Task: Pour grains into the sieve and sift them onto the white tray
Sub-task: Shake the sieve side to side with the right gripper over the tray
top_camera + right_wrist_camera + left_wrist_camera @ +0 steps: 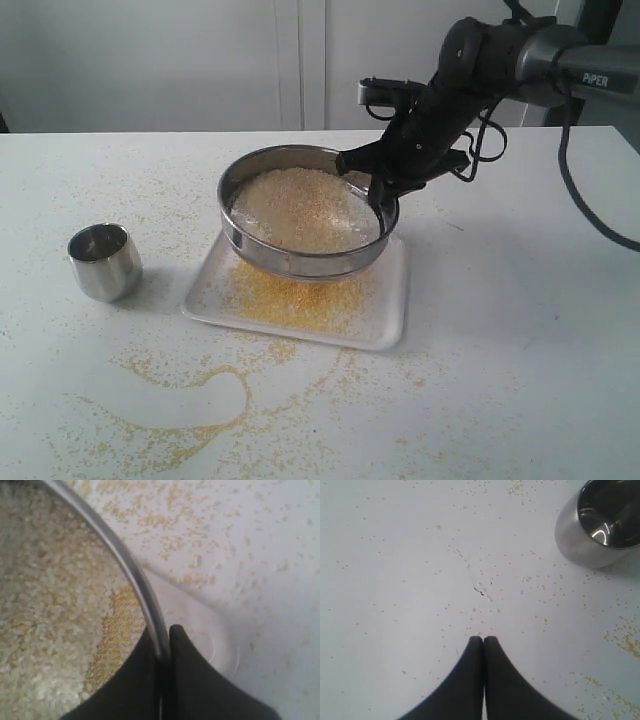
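Sifting under way; pouring looks done.
Grains [305, 208] lie in the sieve [300, 262], which sits over the white tray [388, 322]. The right hand [380, 200] is pinched tight on its rim. Yellow meal [300, 298] lies on the tray beneath and pale coarse bits sit on the mesh, so more shaking seems due. The steel cup [104, 262] stands on the tabletop [500, 380] and looks empty. Only the left wrist view shows the left hand [483, 641]: closed, holding nothing, above the tabletop near the cup. The right wrist view shows the rim clamped between the fingers.

I hold the sieve [300, 263] over the tray [386, 316], grains [305, 208] in both. The cup [104, 262] stands left of the tray.
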`<state>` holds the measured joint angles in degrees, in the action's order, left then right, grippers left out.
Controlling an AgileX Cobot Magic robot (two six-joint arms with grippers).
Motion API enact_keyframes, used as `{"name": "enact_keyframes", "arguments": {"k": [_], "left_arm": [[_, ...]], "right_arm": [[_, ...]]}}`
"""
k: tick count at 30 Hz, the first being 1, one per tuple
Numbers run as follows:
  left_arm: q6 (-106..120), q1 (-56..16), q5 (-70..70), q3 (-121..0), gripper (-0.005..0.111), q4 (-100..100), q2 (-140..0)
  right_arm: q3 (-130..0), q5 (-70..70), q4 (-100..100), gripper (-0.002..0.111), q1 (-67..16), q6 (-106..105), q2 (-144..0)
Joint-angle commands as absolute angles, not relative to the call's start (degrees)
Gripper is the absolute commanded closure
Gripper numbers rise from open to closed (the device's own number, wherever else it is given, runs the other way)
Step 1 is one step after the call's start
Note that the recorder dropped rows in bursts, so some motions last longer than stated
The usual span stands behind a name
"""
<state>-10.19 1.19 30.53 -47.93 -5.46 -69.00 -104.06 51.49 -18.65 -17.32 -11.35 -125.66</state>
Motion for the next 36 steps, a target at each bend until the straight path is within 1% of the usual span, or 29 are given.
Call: {"name": "enact_keyframes", "arguments": {"k": [1,2,3,4,5,6,7,8,10,11,12,15,16,18,19,20,21,24,25,27,28,29,30,33,34,35,36], "left_arm": [[-10.32,1.22,31.05,-47.99,0.107,-5.18,-68.58],[-10.32,1.22,31.05,-47.99,0.107,-5.18,-68.58],[-10.32,1.22,31.05,-47.99,0.107,-5.18,-68.58],[-10.32,1.22,31.05,-47.99,0.107,-5.18,-68.58],[-10.32,1.22,31.05,-47.99,0.107,-5.18,-68.58],[-10.32,1.22,31.05,-47.99,0.107,-5.18,-68.58],[-10.32,1.22,31.05,-47.99,0.107,-5.18,-68.58],[-10.32,1.22,31.05,-47.99,0.107,-5.18,-68.58],[-10.32,1.22,31.05,-47.99,0.107,-5.18,-68.58],[-10.32,1.22,31.05,-47.99,0.107,-5.18,-68.58],[-10.32,1.22,31.05,-47.99,0.107,-5.18,-68.58],[-10.32,1.22,31.05,-47.99,0.107,-5.18,-68.58],[-10.32,1.22,31.05,-47.99,0.107,-5.18,-68.58],[-10.32,1.22,31.05,-47.99,0.107,-5.18,-68.58],[-10.32,1.22,31.05,-47.99,0.107,-5.18,-68.58],[-10.32,1.22,31.05,-47.99,0.107,-5.18,-68.58],[-10.32,1.22,31.05,-47.99,0.107,-5.18,-68.58],[-10.32,1.22,31.05,-47.99,0.107,-5.18,-68.58],[-10.32,1.22,31.05,-47.99,0.107,-5.18,-68.58],[-10.32,1.22,31.05,-47.99,0.107,-5.18,-68.58],[-10.32,1.22,31.05,-47.99,0.107,-5.18,-68.58],[-10.32,1.22,31.05,-47.99,0.107,-5.18,-68.58],[-10.32,1.22,31.05,-47.99,0.107,-5.18,-68.58],[-10.32,1.22,31.05,-47.99,0.107,-5.18,-68.58],[-10.32,1.22,31.05,-47.99,0.107,-5.18,-68.58],[-10.32,1.22,31.05,-47.99,0.107,-5.18,-68.58],[-10.32,1.22,31.05,-47.99,0.107,-5.18,-68.58]], "right_arm": [[-104.51,49.47,-14.22,0.108,-16.73,-4.93,-124.63],[-104.51,49.03,-15.14,0.108,-16.63,2.03,-124.63],[-104.51,50.75,-19.74,0.108,-17.07,-5.16,-124.63],[-104.51,53.78,-23.17,0.108,-17.64,-20.78,-124.63],[-104.51,56.11,-22.69,0.108,-17.77,-31.17,-124.63],[-104.51,53.22,-19.22,0.108,-17.63,-23.26,-124.63],[-104.51,49.98,-15.65,0.108,-16.77,-5.35,-124.74],[-104.51,49.42,-16.50,0.108,-16.65,2.47,-124.81],[-104.51,53.01,-21.92,0.108,-17.68,-15.79,-124.69],[-104.51,54.91,-21.60,0.108,-17.85,-26.09,-124.69],[-104.51,55.23,-20.41,0.108,-17.84,-28.28,-124.62],[-104.51,50.01,-15.76,0.108,-16.91,-3.19,-124.84],[-104.51,49.85,-16.74,0.108,-16.91,0.52,-124.84],[-104.51,51.83,-21.50,0.108,-17.66,-12.82,-124.84],[-104.51,53.70,-21.98,0.108,-17.99,-24.59,-124.69],[-104.51,54.26,-20.23,0.108,-18.26,-31.63,-124.69],[-104.51,53.22,-18.16,0.108,-18.26,-29.14,-124.69],[-104.51,48.12,-13.06,0.108,-17.42,1.39,-124.69],[-104.51,48.39,-14.58,0.108,-17.42,2.17,-124.69],[-104.51,51.17,-19.33,0.108,-18.23,-15.01,-124.69],[-104.51,54.13,-20.64,0.108,-18.62,-30.43,-124.69],[-104.51,56.03,-20.24,0.108,-18.63,-36.14,-124.69],[-104.51,55.43,-18.83,0.108,-18.63,-34.40,-124.69],[-104.51,48.37,-11.46,0.108,-17.62,-2.71,-124.69],[-104.51,47.65,-11.84,0.108,-17.48,2.21,-124.69],[-104.51,47.65,-13.52,0.108,-17.48,0.00,-124.69],[-104.51,48.87,-16.54,0.108,-17.77,-7.67,-124.69]]}}
